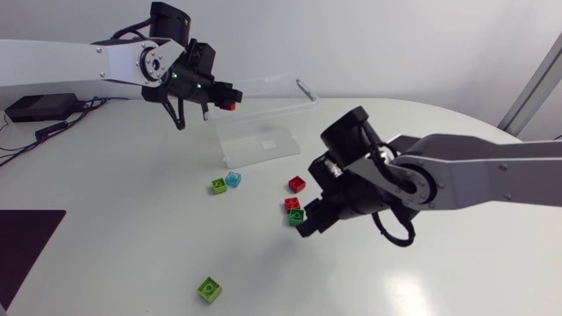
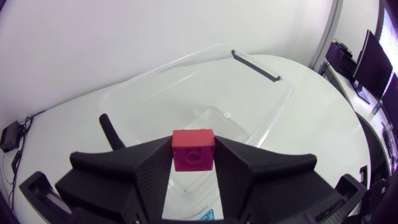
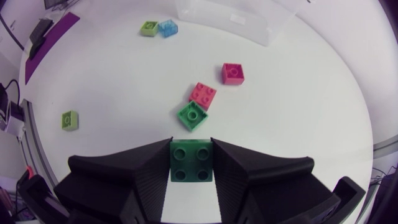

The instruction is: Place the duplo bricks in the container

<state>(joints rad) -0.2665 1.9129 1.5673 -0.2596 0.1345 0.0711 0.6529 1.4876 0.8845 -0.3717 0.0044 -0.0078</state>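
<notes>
The container (image 1: pixel 263 118) is clear plastic, smooth and a bit shiny, and you can see right through it. The surface (image 1: pixel 132 228) is white and smooth with a soft shine. The left claw (image 2: pixel 193 157) and the right claw (image 3: pixel 191 152) are dull black, not shiny, with fine ridges on the inner sides of their fingers. The red brick (image 2: pixel 193 146) and the dark green brick (image 3: pixel 191 167) are hard, smooth plastic. The blue brick (image 3: pixel 167 27) looks see-through. The left arm (image 1: pixel 53 61) and right arm (image 1: pixel 500 175) have smooth pale shells.
</notes>
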